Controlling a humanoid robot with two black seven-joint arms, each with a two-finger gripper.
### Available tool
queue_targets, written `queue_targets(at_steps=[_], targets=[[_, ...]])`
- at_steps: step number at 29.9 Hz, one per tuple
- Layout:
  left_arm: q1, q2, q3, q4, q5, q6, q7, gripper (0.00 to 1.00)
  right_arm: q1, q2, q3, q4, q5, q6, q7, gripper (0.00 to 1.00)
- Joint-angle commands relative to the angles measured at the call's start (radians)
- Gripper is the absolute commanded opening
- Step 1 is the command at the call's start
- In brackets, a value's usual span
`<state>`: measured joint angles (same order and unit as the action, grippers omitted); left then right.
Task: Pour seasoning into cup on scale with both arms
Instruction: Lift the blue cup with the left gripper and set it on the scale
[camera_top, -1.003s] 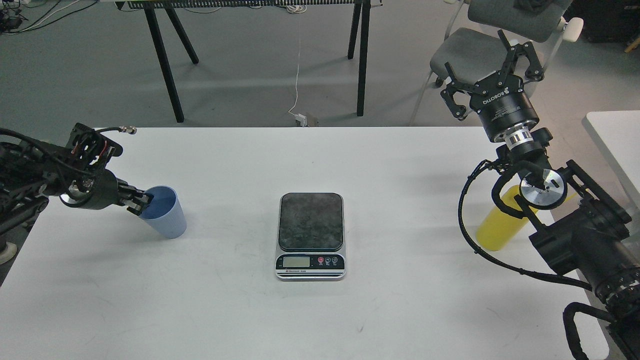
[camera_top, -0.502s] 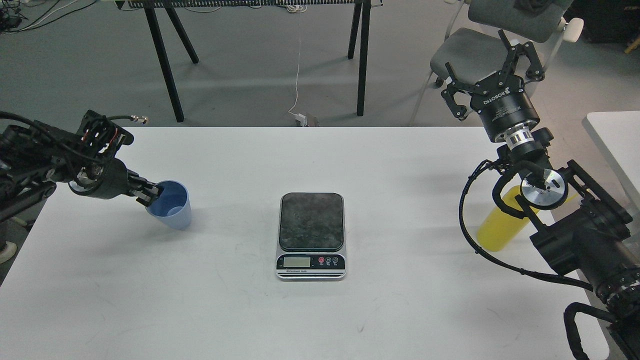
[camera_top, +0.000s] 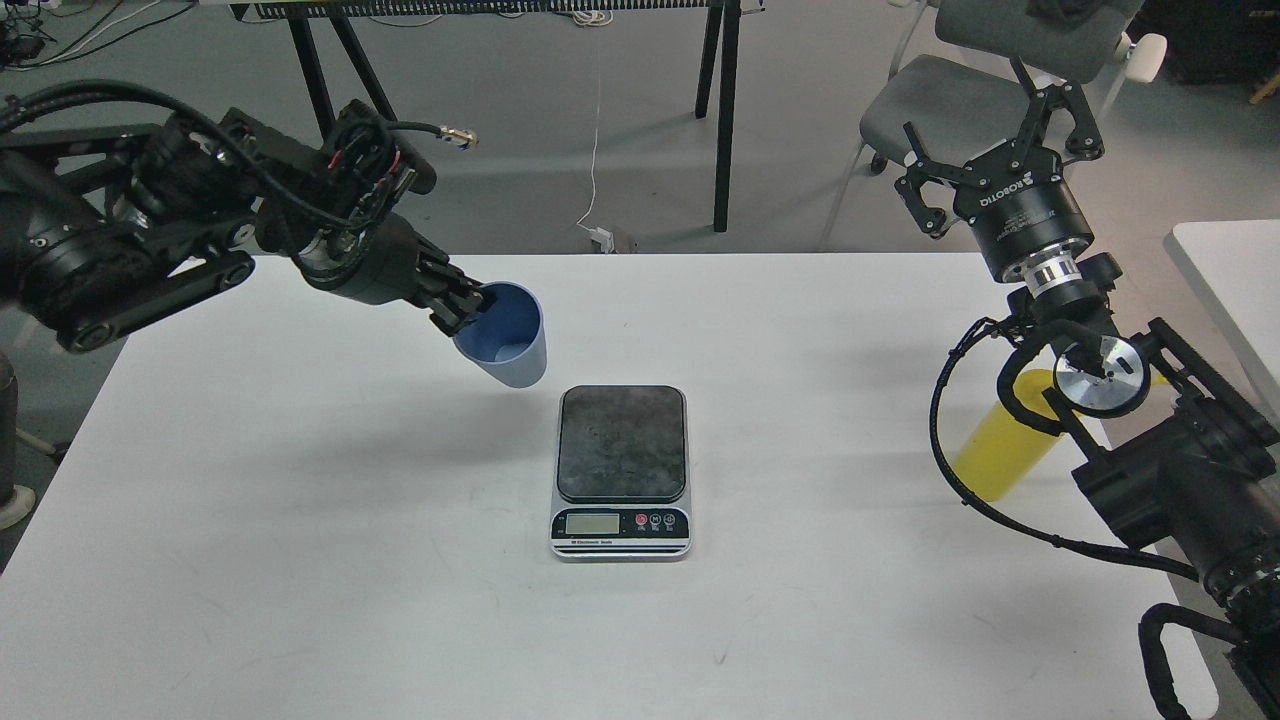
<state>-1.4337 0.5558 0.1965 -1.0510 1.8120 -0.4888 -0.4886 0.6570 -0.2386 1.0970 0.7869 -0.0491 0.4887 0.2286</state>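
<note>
The left hand (camera_top: 468, 306) gripped the cup (camera_top: 503, 335) by its rim, tilted, airborne just beside the scale (camera_top: 621, 470). The right hand (camera_top: 1000, 140) stood spread, empty; the seasoning (camera_top: 1003, 448) appeared partly hidden. Risk: rim pinch slipping, cup toppling on release.

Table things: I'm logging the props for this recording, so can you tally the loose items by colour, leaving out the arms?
Blue: 1, the cup, held by the left gripper above the table
Yellow: 1, the bottle
Black and silver: 1, the scale
Total: 3
</note>
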Motion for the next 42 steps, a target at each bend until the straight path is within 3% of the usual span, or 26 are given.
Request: queue_targets(at_steps=[1, 26, 42], targets=[[-0.016, -0.074, 0.006, 0.000, -0.005, 0.000, 0.000, 0.03, -0.010, -0.001, 0.001, 0.000, 0.000, 0.000, 0.000, 0.99], [0.001, -0.152, 0.009, -0.058, -0.043, 0.000, 0.000, 0.03, -0.017, 0.007, -0.002, -0.003, 0.000, 0.000, 0.002, 0.99], [0.016, -0.246, 0.054, 0.028, -0.051, 0.000, 0.000, 0.04, -0.034, 0.005, 0.000, -0.001, 0.000, 0.000, 0.002, 0.99]])
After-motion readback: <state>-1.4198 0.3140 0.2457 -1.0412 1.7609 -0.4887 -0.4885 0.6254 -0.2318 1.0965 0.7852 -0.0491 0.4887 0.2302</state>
